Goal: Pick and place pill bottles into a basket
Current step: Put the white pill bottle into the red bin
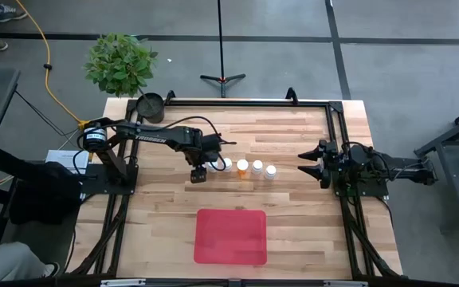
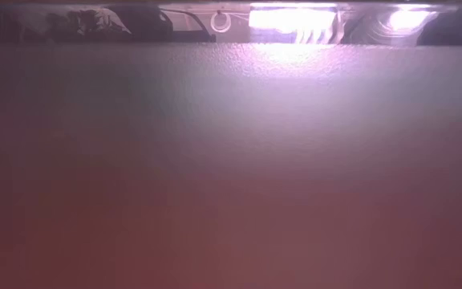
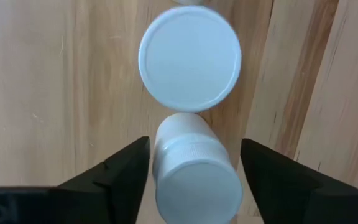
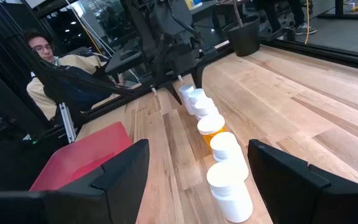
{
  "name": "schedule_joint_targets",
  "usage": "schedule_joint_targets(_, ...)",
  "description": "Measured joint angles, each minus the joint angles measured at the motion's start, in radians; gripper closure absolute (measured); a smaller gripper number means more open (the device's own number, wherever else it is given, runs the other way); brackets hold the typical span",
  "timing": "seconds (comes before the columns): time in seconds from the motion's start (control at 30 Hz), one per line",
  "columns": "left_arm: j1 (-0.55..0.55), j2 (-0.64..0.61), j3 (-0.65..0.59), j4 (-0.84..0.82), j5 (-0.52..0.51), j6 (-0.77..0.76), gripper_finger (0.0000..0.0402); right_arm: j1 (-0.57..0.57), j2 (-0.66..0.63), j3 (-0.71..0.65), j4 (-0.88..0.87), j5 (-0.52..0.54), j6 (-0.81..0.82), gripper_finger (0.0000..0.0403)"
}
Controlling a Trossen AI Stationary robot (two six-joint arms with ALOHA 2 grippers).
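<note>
White plastic caps mark the pill bottles [image 4: 213, 134], standing in a straight row near the middle of the pale wood-plank table [image 1: 293, 231]. Right wrist view counts six; one has an orange body [image 4: 213, 138], the rest look white. High view shows only some of them clearly.

Left gripper [image 3: 193, 177] sits at the left end of the row, pointing down. Jaws apart, one dark finger on each side of the end bottle [image 3: 194, 171], gaps still showing on both sides, so not yet clamped. Next bottle's cap [image 3: 189, 59] lies just beyond, close to touching the first.

Right gripper [image 1: 307, 165] waits at the table's right edge, well clear of the row, jaws wide apart.

Basket [image 1: 230, 236]: flat red tray, rounded corners, shallow lip, on the near side of the table, no bottles in it. Low view is blocked by a reddish surface right against the lens, nothing useful.

Handling, judged:
- Bottles likely light, rigid, smooth-sided; probably slippery under hard fingers.
- Small round base, so easy to tip; neighbours stand close, a sideways nudge could topple them.
- Best hold looks like the cylinder body just under the cap, squeezed across its width. The ribbed cap edge may add some grip.

Also: small dark round pot [image 1: 150, 106] and leafy plant [image 1: 121, 63] at the far left corner.
</note>
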Motion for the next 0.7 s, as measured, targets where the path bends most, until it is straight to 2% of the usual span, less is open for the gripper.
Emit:
schedule_joint_targets(0.3, 0.0, 0.0, 0.0, -0.011, 0.013, 0.0, 0.0172, 0.0, 0.0, 0.0, 0.0, 0.0, -0.003, 0.0139)
schedule_joint_targets(0.7, 0.0, 0.0, 0.0, -0.011, 0.016, -0.002, 0.0178, 0.0, 0.0, 0.001, 0.0, 0.0, -0.003, 0.0139)
